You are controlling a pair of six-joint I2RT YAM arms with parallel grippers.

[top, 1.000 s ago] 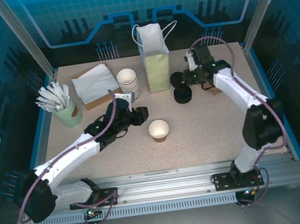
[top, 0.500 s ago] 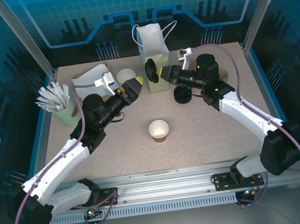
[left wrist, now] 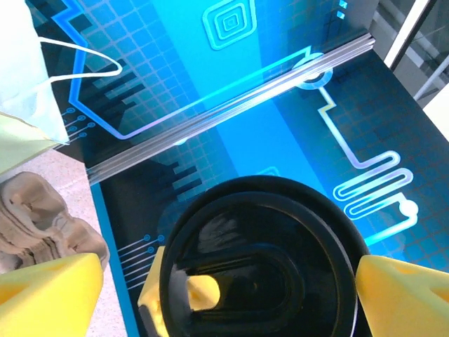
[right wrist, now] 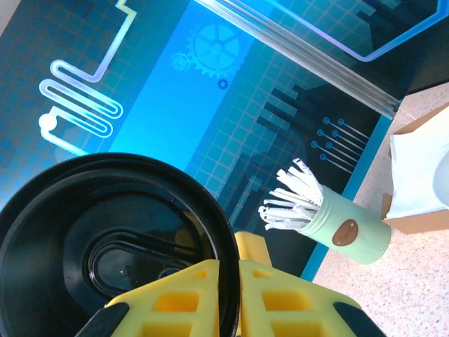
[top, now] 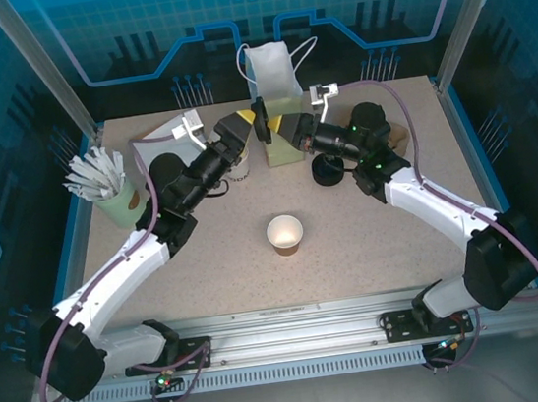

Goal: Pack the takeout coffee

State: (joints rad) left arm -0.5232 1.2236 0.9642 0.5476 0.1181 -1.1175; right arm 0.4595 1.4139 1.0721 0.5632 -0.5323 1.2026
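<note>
Yellow fingers of the left gripper [top: 248, 130] stand spread wide around the black lid [left wrist: 259, 267]. Lidless, the brown paper cup [top: 285, 232] sits mid-table, at 6 o'clock from that lid. The right gripper [right wrist: 228, 298] pinches the lid's rim.

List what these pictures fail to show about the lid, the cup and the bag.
- Left wrist view: the bottom edge cuts off the black lid, so contact with the left gripper is unclear.
- Top view: the lid is seen only edge-on between that gripper and the right gripper.
- Top view: the open cup looks pale and small inside, so I cannot tell whether it is filled.
- Top view: the bag hides its inside behind its own walls.
</note>
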